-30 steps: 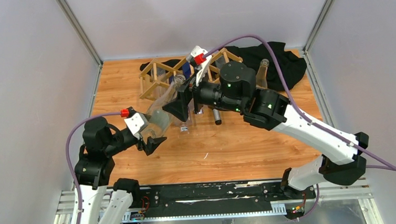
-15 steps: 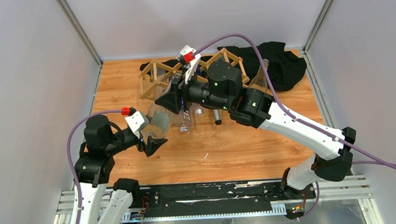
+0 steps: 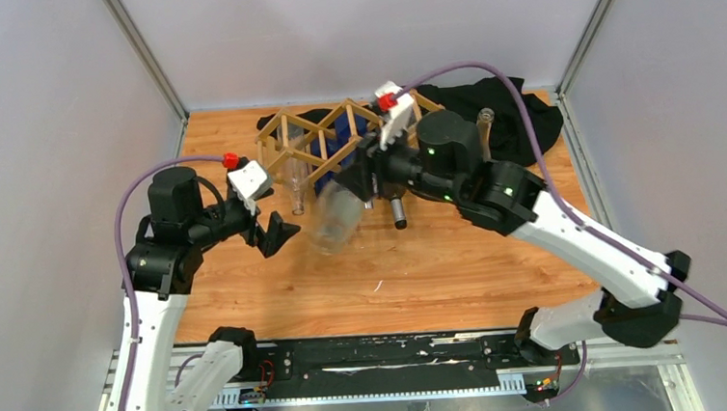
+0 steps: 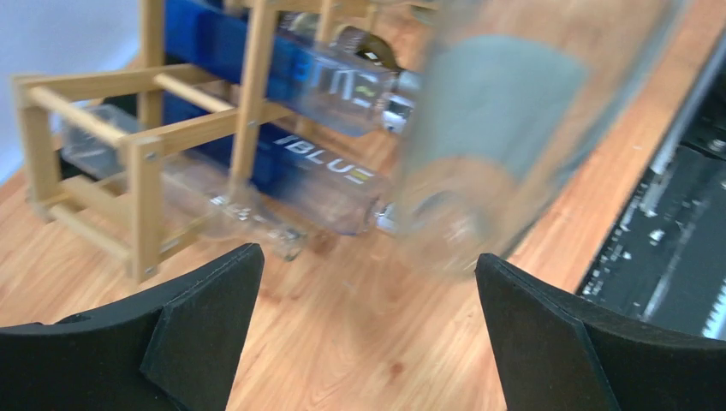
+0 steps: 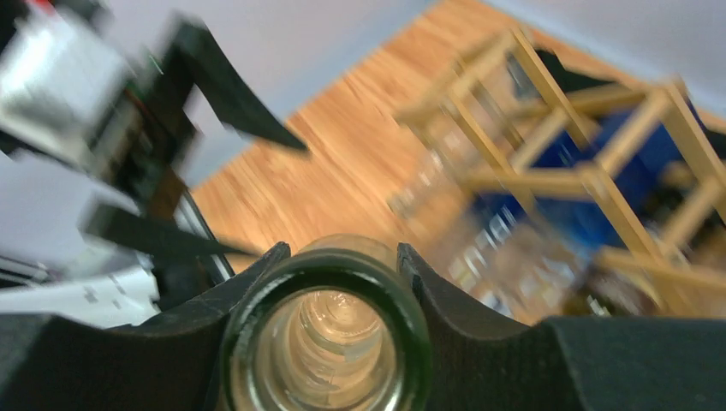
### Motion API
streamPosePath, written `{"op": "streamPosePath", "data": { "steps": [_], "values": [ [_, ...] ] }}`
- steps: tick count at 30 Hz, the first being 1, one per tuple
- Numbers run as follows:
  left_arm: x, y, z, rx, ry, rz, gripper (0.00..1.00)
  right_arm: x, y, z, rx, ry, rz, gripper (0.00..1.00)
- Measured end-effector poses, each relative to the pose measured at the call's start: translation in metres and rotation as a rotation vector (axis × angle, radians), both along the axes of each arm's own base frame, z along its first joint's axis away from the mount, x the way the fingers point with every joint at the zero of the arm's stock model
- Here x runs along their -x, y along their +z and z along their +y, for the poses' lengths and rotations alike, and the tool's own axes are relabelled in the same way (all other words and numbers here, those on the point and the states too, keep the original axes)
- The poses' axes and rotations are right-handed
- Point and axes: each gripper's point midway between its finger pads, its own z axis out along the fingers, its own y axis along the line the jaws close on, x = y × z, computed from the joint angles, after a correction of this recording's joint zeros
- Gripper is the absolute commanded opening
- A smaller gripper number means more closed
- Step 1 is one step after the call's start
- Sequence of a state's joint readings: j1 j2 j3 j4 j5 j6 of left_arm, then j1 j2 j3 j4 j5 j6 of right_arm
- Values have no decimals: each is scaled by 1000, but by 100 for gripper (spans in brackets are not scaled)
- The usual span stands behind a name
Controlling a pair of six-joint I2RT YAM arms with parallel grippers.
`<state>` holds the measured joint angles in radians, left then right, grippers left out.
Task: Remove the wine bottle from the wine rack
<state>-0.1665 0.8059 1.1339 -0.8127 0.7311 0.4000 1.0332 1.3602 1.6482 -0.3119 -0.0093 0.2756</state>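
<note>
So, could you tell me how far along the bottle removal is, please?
Done: the clear bottle is out of the rack. In hand: the right gripper is shut on its neck, holding it tilted over the table; the left gripper is open and empty. Left: setting it down and releasing; other bottles lie in the rack.

Wine rack [image 3: 319,134] (bottles [image 3: 341,147] inside) blocks rear; table's [image 3: 422,269] front lies open.

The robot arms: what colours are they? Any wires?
White shells with black joints on the left arm and right arm. The left gripper and right gripper have black wedge fingers. Both carry purple cables with red plugs; green lights dot the right arm.
</note>
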Motion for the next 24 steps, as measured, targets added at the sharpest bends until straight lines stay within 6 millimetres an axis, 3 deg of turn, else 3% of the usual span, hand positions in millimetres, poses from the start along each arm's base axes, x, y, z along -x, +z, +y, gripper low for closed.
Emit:
{"op": "streamPosePath", "data": {
  "steps": [4, 11, 17, 24],
  "values": [
    [-16, 8, 11, -21, 84, -32, 100, 15, -39, -61, 153, -70, 55, 0],
    [-30, 6, 20, -53, 154, -25, 100, 37, -64, -130, 275, -159, 93, 0],
    [-52, -13, 33, -109, 247, 42, 100, 39, -73, -170, 349, -266, 98, 0],
    [-60, -21, 42, -144, 299, 60, 100, 18, -93, -214, 445, -495, 86, 0]
  ]
}}
